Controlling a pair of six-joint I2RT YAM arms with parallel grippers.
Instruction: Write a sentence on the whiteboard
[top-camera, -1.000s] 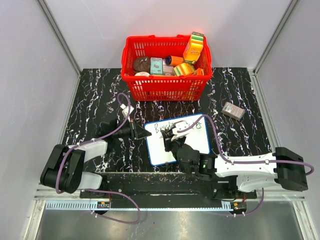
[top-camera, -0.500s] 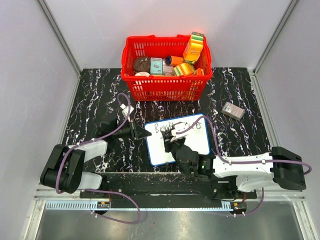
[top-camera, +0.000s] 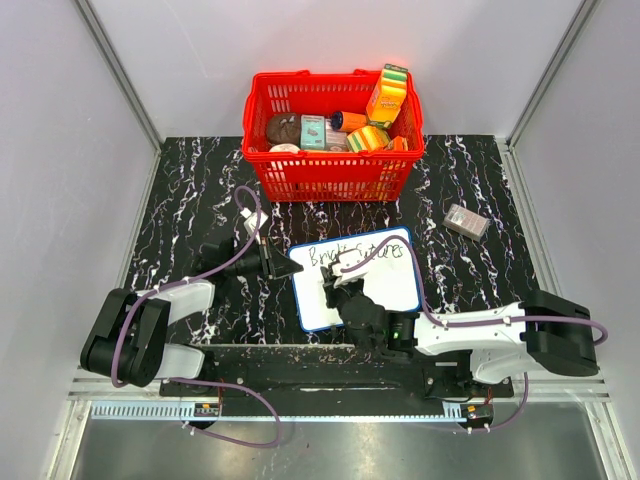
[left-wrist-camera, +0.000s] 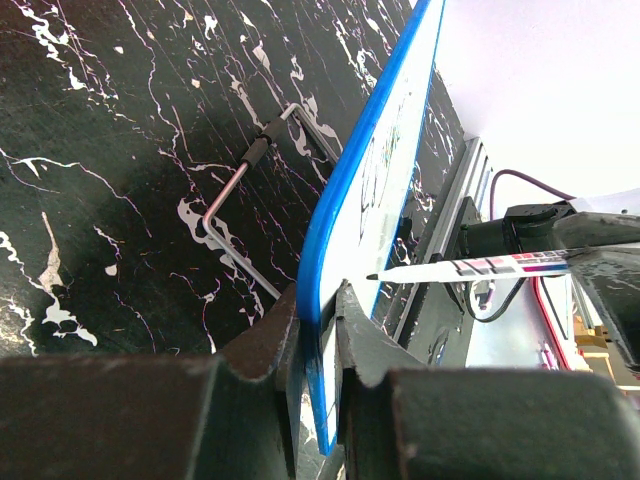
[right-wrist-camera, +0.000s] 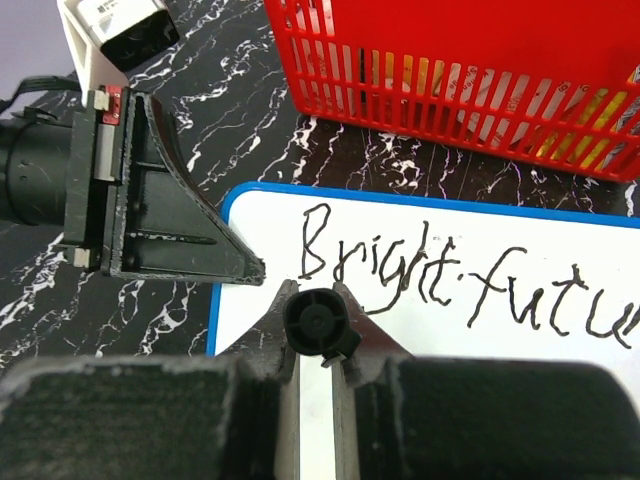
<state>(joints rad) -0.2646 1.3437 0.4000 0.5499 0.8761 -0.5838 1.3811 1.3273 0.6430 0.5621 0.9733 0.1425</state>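
Note:
The whiteboard (top-camera: 385, 285), white with a blue rim, lies at the table's middle front. The sentence (top-camera: 360, 251), black lettering along its far edge, reads "Bright futu" in the right wrist view (right-wrist-camera: 430, 272) before the frame cuts it off. My left gripper (top-camera: 280, 264) is shut on the board's left rim (left-wrist-camera: 370, 170), one finger on each face (left-wrist-camera: 318, 297). My right gripper (top-camera: 338, 283) is shut on a marker (right-wrist-camera: 320, 322) and holds it upright over the board's left part, below the "B". The marker's tip (left-wrist-camera: 374, 276) is at the white face.
A red basket (top-camera: 333, 175) full of groceries stands just behind the board. A small grey box (top-camera: 466, 221) lies at the right. A bent metal wire (left-wrist-camera: 240, 190) lies on the black marbled table beside the board's rim. My left finger (right-wrist-camera: 170, 220) sits at the board's left rim.
My right gripper has moved with the marker slightly downward. More of the lettering now shows. The left gripper has not moved.

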